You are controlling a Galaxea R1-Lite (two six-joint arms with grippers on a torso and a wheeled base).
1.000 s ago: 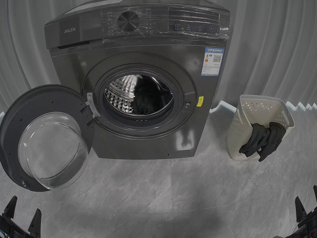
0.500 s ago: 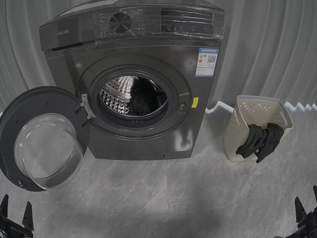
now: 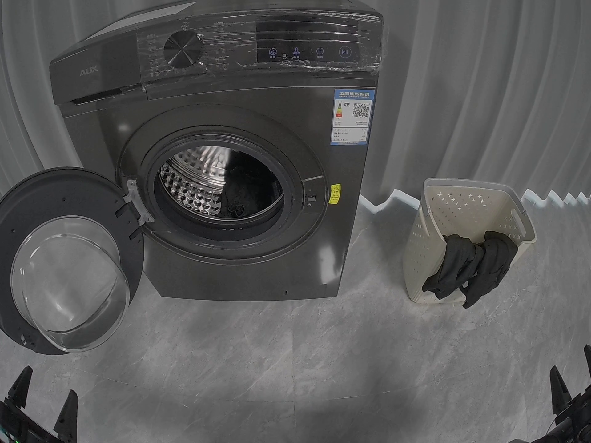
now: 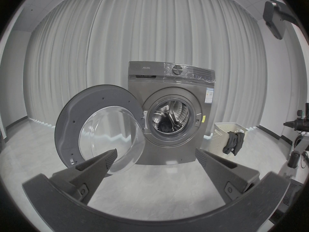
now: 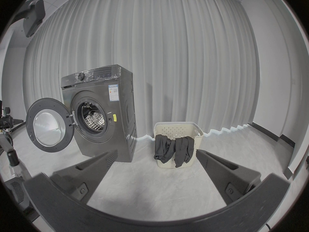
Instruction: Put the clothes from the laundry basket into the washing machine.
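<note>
- black clothes (image 3: pixel 471 266) draped over the front rim of the pale laundry basket (image 3: pixel 474 199), partly hanging down its outside; not yet picked.
- laundry basket on the floor to the right of the washing machine (image 3: pixel 215 93), near it but not touching.
- over the last second, whole head view swung: washing machine and laundry basket both further left in the picture, the washing machine more so. best read as the camera turning toward the basket side, not as either thing shifting.
- round door (image 3: pixel 61 259) wide open on its left hinge; dark garment (image 3: pixel 243 193) already lying in the steel drum.
- left gripper (image 3: pixel 48 386) low at the near left, fingers spread with nothing between them; shifted left in the head view, then back to much the same spot there.
- right gripper (image 5: pixel 155 152) low at the near right, fingers likewise spread and empty, facing the laundry basket in its wrist view; no visible change in the head view.
- for the task: probably lining up on the laundry basket for the next pick. both grippers well apart from the black clothes, so a full approach to make before any grasp.
- loading path into the drum open; nothing to do about the door first.
</note>
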